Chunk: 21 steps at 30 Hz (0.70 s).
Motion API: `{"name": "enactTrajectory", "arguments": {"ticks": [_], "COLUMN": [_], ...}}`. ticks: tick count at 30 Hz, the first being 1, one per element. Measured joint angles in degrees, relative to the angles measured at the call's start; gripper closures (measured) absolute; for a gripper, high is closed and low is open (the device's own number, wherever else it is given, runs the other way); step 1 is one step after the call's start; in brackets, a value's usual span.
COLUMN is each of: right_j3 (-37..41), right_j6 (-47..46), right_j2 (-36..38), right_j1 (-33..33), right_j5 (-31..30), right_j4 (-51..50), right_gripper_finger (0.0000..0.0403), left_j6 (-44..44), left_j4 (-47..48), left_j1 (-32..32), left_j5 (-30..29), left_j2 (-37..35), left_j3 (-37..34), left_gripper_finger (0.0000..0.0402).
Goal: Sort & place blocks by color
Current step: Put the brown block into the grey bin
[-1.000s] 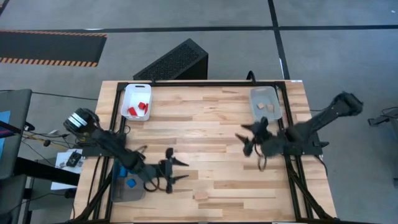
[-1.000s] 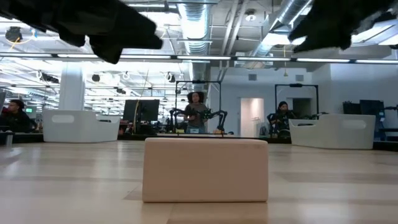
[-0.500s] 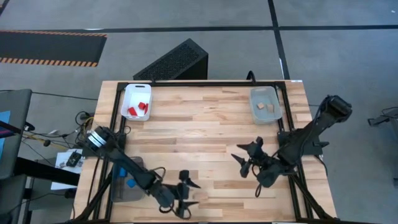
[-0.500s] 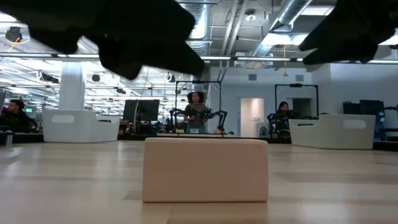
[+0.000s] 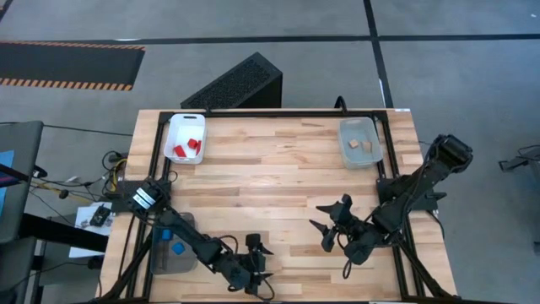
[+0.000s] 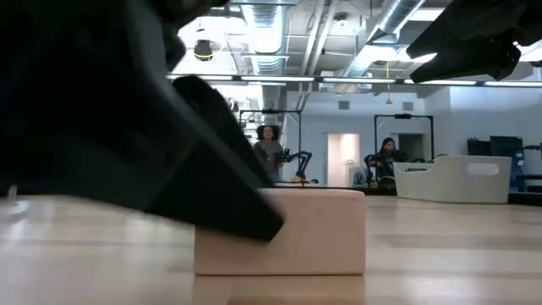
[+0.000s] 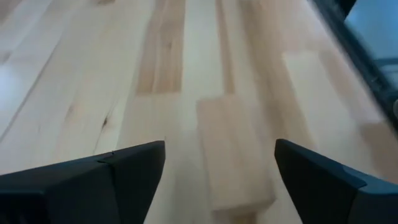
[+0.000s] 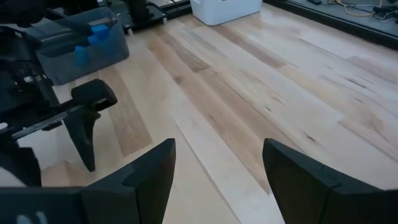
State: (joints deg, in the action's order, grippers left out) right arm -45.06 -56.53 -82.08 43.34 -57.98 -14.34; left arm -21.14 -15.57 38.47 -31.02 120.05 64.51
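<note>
A plain wood block (image 7: 235, 155) lies flat on the table near its front edge; it also shows in the low view (image 6: 313, 233). My left gripper (image 7: 221, 148) is low over the block, open, with one finger on each side and a gap to each. In the high view the left gripper (image 5: 258, 260) is at the front middle. My right gripper (image 5: 331, 226) hangs open over the table to the right of it, holding nothing. Red blocks (image 5: 187, 147) lie in the white tray (image 5: 175, 127), wood blocks (image 5: 363, 146) in the clear tray (image 5: 348, 135), blue blocks (image 5: 171, 242) in the grey tray (image 5: 187, 226).
The white tray stands at the far left, the clear tray at the far right, the grey tray at the near left beside my left arm. A black slatted box (image 5: 236, 84) lies beyond the far edge. Bare wood (image 5: 278, 169) fills the table's middle. People stand far behind (image 6: 268, 148).
My left gripper has moved toward the table's near edge and to the right, sunk and tipped down over the wood block, and its fingers have opened wider. My right gripper has moved toward the near edge and come lower, still open. The block has stayed put.
</note>
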Motion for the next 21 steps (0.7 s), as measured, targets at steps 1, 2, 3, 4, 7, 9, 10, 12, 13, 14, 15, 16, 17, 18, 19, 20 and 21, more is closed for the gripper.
{"name": "enactTrajectory", "arguments": {"ticks": [1,2,3,4,7,9,10,12,13,14,15,16,17,18,19,20,21], "right_j3": [-0.08,-0.08,-0.08,-0.08,-0.08,-0.08,-0.08,-0.08,-0.06,-0.06,-0.08,-0.08,-0.08,-0.08,-0.06,-0.07,-0.08], "right_j6": [0.0,-0.01,0.0,-0.02,-0.04,-0.04,-0.03,-0.07,-0.24,-0.63,-1.38,-2.37,-3.22,-3.68,-4.18,-4.91,-5.25], "right_j2": [0.0,0.0,0.0,0.0,0.0,-0.12,-0.67,-2.41,-3.39,-4.46,-5.58,-6.76,-7.9,-8.71,-9.31,-9.9,-10.46], "right_j1": [0.1,0.12,0.12,0.12,-0.05,-0.41,-0.72,-1.25,-1.56,-1.72,-1.99,-2.32,-2.66,-2.91,-3.12,-3.49,-3.72], "right_j5": [0.0,-0.02,-0.04,-0.07,-0.02,0.3,0.53,0.92,0.98,1.02,1.15,1.93,3.39,5.24,7.01,8.59,10.12], "right_j4": [0.06,0.05,0.01,0.03,0.62,2.32,3.66,6.98,8.92,11.84,14.62,16.97,19.24,21.31,23.42,25.75,27.93], "right_gripper_finger": [0.0138,0.0138,0.0138,0.0138,0.0138,0.0138,0.0138,0.0138,0.0138,0.0138,0.0138,0.0138,0.0138,0.0138,0.0138,0.0138,0.0137], "left_j6": [-0.53,-0.7,-0.75,-0.73,-0.64,-0.63,-0.51,0.35,0.81,0.95,1.13,1.56,2.07,2.78,3.71,4.89,6.53], "left_j4": [1.1,2.04,2.61,2.86,4.29,4.9,4.97,5.44,6.22,6.71,7.68,9.2,10.3,11.64,13.43,14.79,16.0], "left_j1": [-0.02,-0.02,0.01,0.01,0.01,-0.05,-0.1,-0.15,-0.14,-0.12,-0.11,0.13,0.41,0.92,1.45,2.11,2.84], "left_j5": [0.19,0.39,0.58,0.64,1.21,1.26,1.07,0.09,-1.06,-2.68,-4.78,-7.47,-10.42,-13.77,-17.33,-20.63,-23.76], "left_j2": [0.0,0.0,0.0,0.01,0.01,0.02,0.0,-0.33,-0.73,-1.23,-2.09,-3.26,-4.45,-5.62,-6.8,-7.92,-9.2], "left_j3": [0.0,0.01,0.0,0.0,0.0,0.0,0.0,0.0,0.0,0.0,0.0,0.0,0.0,0.0,0.0,0.0,0.0], "left_gripper_finger": [0.0115,0.0125,0.0136,0.015,0.0202,0.0244,0.0266,0.0302,0.0303,0.0303,0.0303,0.0303,0.0303,0.0303,0.0303,0.0303,0.0303]}}
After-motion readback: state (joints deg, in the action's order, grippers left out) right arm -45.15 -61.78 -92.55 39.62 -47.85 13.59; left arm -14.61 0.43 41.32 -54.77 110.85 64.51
